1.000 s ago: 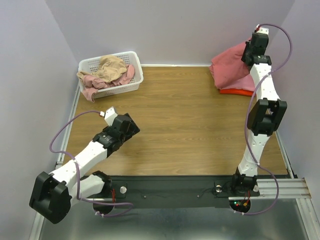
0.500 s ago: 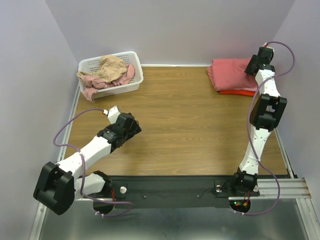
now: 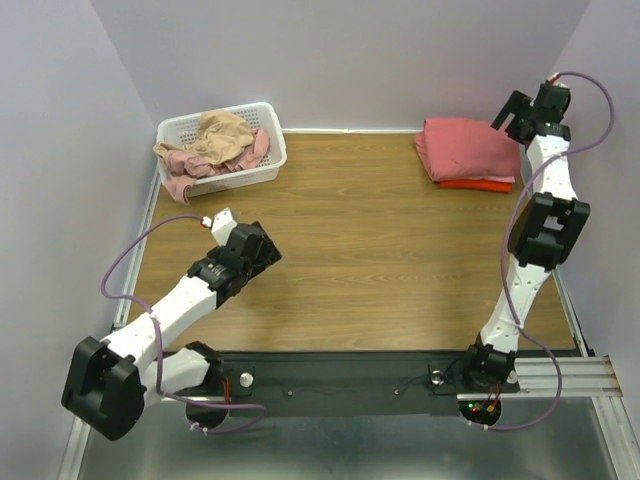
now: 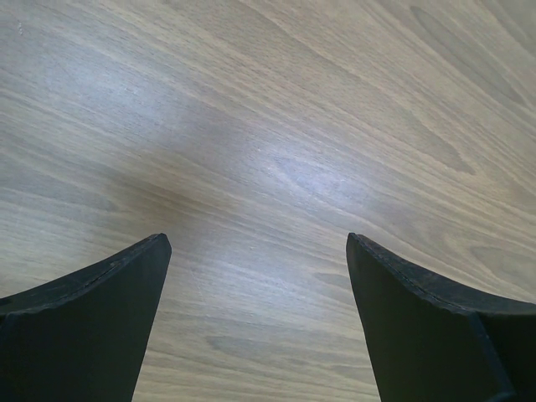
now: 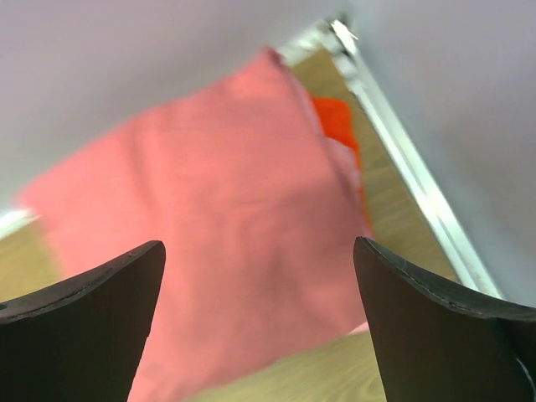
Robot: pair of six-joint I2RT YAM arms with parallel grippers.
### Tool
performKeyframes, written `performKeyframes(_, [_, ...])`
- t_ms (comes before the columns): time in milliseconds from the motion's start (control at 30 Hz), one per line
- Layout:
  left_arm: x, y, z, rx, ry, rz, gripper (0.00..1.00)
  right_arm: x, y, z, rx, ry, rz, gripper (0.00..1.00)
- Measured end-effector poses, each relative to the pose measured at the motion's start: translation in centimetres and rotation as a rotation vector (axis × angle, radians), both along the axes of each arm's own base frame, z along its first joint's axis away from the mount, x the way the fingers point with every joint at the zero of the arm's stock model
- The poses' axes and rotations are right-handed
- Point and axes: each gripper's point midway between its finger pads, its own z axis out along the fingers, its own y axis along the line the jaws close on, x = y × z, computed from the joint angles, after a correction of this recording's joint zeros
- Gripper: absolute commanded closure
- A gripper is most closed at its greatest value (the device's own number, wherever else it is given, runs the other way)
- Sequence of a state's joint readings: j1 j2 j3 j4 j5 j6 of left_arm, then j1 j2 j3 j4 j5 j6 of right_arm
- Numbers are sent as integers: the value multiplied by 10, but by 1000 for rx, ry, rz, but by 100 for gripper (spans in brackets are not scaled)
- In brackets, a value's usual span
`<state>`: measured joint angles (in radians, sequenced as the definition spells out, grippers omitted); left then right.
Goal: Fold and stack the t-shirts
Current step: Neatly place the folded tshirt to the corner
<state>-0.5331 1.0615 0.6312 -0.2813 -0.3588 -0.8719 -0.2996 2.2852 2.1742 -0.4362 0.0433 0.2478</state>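
A folded dusty red t-shirt [image 3: 465,148] lies flat on top of a stack at the back right of the table. An orange-red t-shirt [image 3: 474,185] and a sliver of pink show under its near edge. My right gripper [image 3: 512,114] hovers open just above the stack's right side, holding nothing. In the right wrist view the dusty red shirt [image 5: 218,226] fills the space beyond the open right gripper [image 5: 260,251], with the orange-red shirt [image 5: 335,117] peeking out. My left gripper [image 3: 262,256] is open over bare wood [image 4: 276,167] at the near left, its jaws empty [image 4: 255,243].
A white lattice basket [image 3: 270,150] at the back left holds a tan shirt [image 3: 222,132] and a pale rose shirt [image 3: 185,170] in a crumpled heap, spilling over its near-left rim. Walls close in on three sides. A metal rail [image 5: 402,142] runs along the table's right edge.
My right gripper opened and let go of the dusty red shirt, which settled flat on the stack. The gripper drew back to the right. The left arm shifted slightly.
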Motion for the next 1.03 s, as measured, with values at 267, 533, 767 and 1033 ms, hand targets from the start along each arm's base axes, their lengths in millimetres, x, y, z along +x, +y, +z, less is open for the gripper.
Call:
performKeyframes(267, [0,0,36,-45,-89,-6,2,-59,68,124,94,-211,167,0])
performKeyframes(533, [-13,8,73,-110,-199,-5,1,-190,180,71,206,-109,252,0])
performKeyframes(767, [-27,14,73,-149,-239,-3,2,-315,209,-21,302,16,227,0])
performKeyframes(1033, [-41,21,53,-161,-184,32,2,-354,212,-13,287,-136,258,0])
